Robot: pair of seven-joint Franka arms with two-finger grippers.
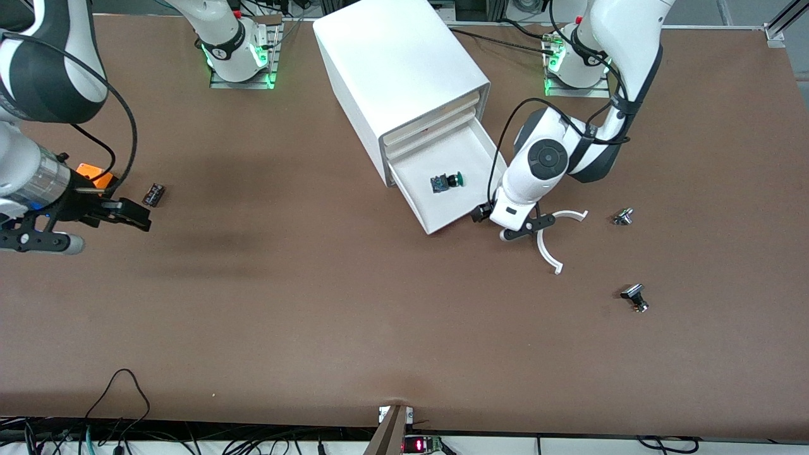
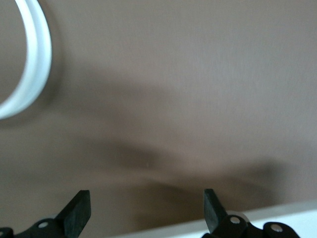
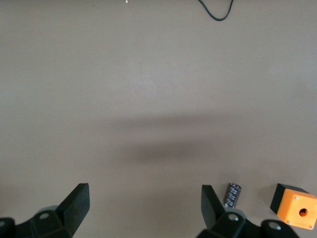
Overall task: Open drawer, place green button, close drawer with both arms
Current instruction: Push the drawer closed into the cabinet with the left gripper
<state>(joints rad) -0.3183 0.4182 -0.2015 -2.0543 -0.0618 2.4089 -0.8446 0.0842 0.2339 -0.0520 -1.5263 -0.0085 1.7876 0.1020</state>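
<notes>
A green-capped, black-and-blue button [image 1: 447, 182] lies in the white drawer [image 1: 471, 151]; an orange box [image 1: 95, 175] on brown table [image 1: 316, 303].

1. The table [image 1: 316, 303] wears a matt brown cover, smooth, faintly cloth-like.
2. The cabinet [image 1: 392, 69] and drawer [image 1: 464, 142] look like smooth white plastic, slightly satin.
3. The button [image 1: 447, 182] shows a glossy green cap.
4. The arms [image 1: 537, 170] gleam in glossy white shell with black joints.
5. The box [image 3: 294, 206] is matt orange plastic.

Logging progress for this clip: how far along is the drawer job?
Done: the drawer is pulled out and the button lies in it. In hand: nothing; the left gripper is open beside the drawer's front, the right gripper open, waiting. Left: closing the drawer.
</notes>
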